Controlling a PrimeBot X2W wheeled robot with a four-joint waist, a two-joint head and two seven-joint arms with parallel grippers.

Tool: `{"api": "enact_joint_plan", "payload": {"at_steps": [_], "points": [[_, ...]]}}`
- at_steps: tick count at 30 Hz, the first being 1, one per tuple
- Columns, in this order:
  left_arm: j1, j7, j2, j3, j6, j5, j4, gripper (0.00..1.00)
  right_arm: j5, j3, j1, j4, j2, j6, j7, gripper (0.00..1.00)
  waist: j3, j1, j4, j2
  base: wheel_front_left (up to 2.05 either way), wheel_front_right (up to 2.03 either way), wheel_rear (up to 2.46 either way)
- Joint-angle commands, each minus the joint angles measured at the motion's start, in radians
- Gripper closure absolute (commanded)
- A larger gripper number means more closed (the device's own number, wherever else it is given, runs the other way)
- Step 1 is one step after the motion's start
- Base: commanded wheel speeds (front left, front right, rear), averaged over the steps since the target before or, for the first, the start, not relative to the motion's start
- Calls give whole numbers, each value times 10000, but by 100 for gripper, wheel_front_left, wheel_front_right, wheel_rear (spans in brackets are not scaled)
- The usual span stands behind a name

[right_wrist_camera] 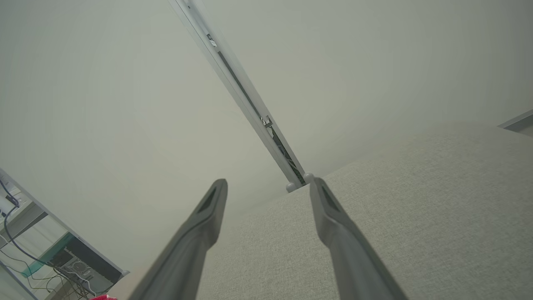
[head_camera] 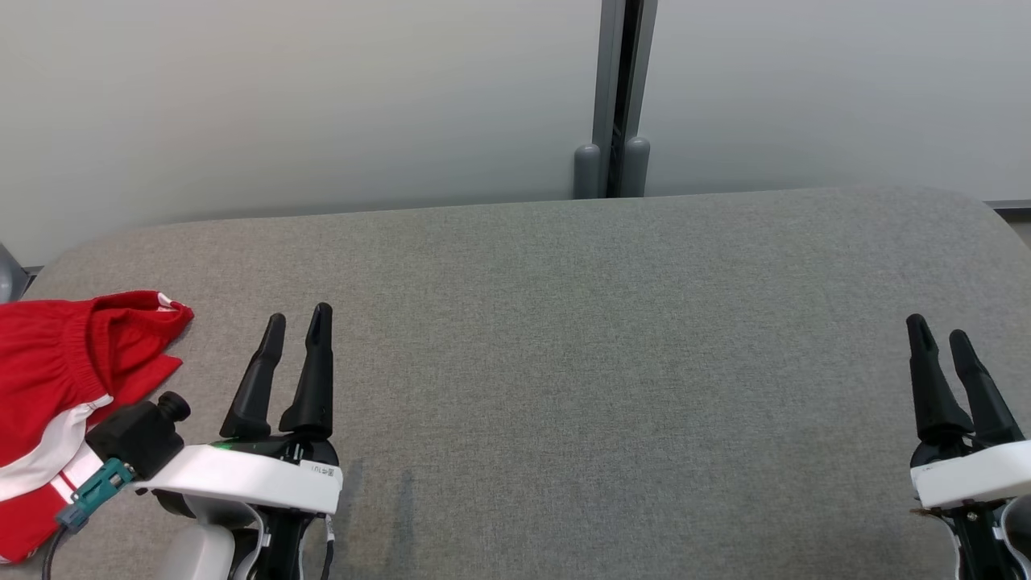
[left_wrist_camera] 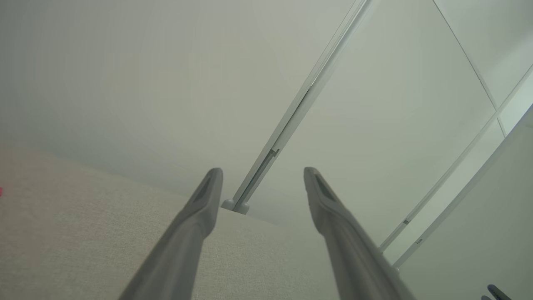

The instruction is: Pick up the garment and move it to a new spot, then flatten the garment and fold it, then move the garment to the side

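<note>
The garment (head_camera: 56,387) is a red piece with white stripes and an elastic waistband, lying crumpled at the left edge of the grey fabric table (head_camera: 564,338). My left gripper (head_camera: 298,321) hovers just to its right, open and holding nothing, fingers pointing toward the far wall. In the left wrist view the left gripper (left_wrist_camera: 262,173) stands open over the table's far edge. My right gripper (head_camera: 938,333) is at the lower right, far from the garment, open and empty. Seen from the right wrist, the right gripper (right_wrist_camera: 268,185) has spread fingers, and a red scrap of garment (right_wrist_camera: 102,297) peeks at the bottom edge.
A pale wall with a grey vertical post (head_camera: 616,97) stands right behind the table's far edge. The table's corners are rounded. Cables and a desk (right_wrist_camera: 50,254) show at the lower left of the right wrist view.
</note>
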Motion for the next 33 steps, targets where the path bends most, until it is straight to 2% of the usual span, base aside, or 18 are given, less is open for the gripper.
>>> {"api": "enact_joint_plan", "payload": {"at_steps": [1,17,33], "points": [[-289,7,139,-16,52,384,-155,0,-386,130,-267,-77,-139,12,-147,0,1,-1,-11,-1,0,0,0],[-150,378,354,-190,419,2266,179,0,-2879,753,-382,318,-218,14,-609,0,-50,-1,25,-1,0,0,0],[7,460,476,-94,862,3616,491,0,-4588,772,-390,933,64,17,-1172,0,-79,-1,59,-1,0,0,0]]}}
